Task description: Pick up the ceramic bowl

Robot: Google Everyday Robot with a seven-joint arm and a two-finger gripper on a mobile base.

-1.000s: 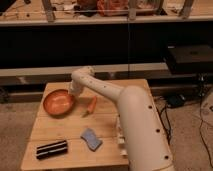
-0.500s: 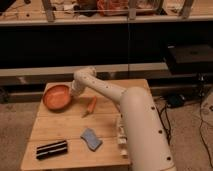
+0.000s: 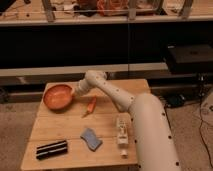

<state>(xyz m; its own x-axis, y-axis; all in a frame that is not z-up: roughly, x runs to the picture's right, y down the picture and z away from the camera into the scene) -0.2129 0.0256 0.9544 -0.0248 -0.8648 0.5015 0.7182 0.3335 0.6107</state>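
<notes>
The ceramic bowl (image 3: 56, 96) is round, shallow and glossy orange-red, at the far left of the wooden table (image 3: 107, 117). My gripper (image 3: 75, 93) is at the bowl's right rim, at the end of the white arm (image 3: 112, 95) that reaches in from the right. It is shut on the rim, and the bowl looks held slightly above the table top. The fingertips are mostly hidden against the bowl.
A small orange carrot (image 3: 91, 105) lies just right of the bowl. A blue sponge (image 3: 91, 139), a black flat object (image 3: 51, 149) and a white item (image 3: 121, 136) lie toward the table's front. Dark shelving (image 3: 105, 45) stands behind the table.
The bowl has shifted slightly up and away together with the gripper at its rim. The arm's elbow moved a little to the right. The other objects have not moved.
</notes>
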